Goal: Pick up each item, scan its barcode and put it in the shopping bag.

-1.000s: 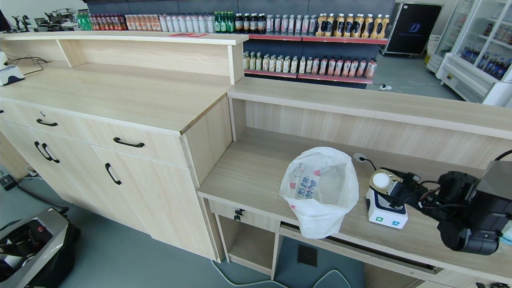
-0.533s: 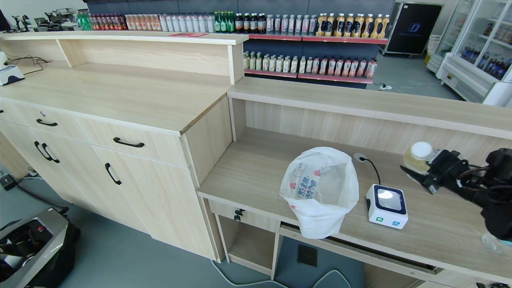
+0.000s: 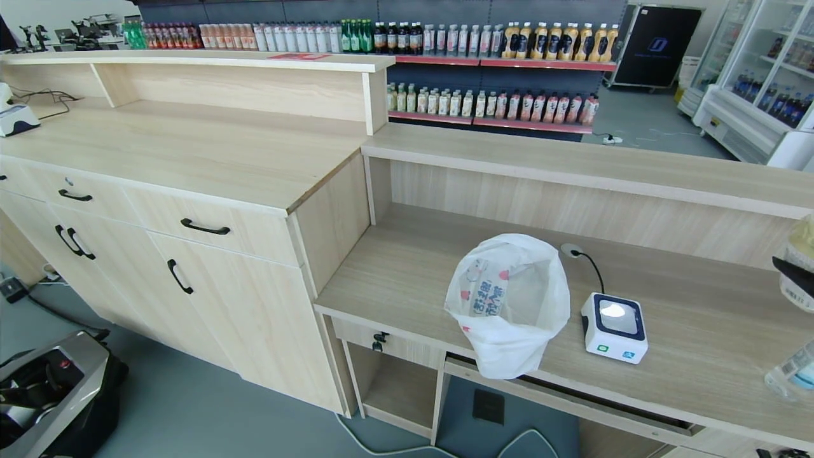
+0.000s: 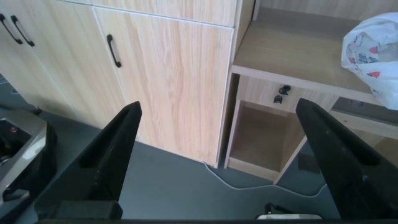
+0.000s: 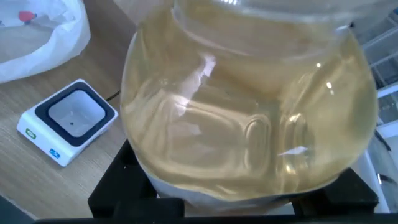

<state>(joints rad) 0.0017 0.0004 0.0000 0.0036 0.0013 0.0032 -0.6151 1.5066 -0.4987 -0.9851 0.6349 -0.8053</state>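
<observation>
A bottle (image 5: 249, 124) of pale yellow drink sits between the dark fingers (image 5: 124, 186) of my right gripper (image 5: 239, 208), which is shut on it. In the head view the bottle (image 3: 802, 245) is at the far right edge, above the lower counter, with one black finger (image 3: 795, 278) across it. The white barcode scanner (image 3: 614, 326) stands on the counter, window up, left of the bottle, and the scanner (image 5: 68, 121) lies well apart from it. An open white shopping bag (image 3: 509, 299) stands just left of the scanner. My left gripper (image 4: 219, 107) is open and holds nothing, high over the floor beside the cabinets.
A clear bottle (image 3: 792, 375) lies at the counter's front right edge. The scanner's cable (image 3: 594, 270) runs to a hole behind it. A raised back ledge (image 3: 572, 165) borders the lower counter (image 3: 413, 267). A taller cabinet (image 3: 191, 152) stands to the left.
My right gripper has carried the bottle from just above the scanner up and away to the right, to the head view's edge. The bag and the scanner have not moved.
</observation>
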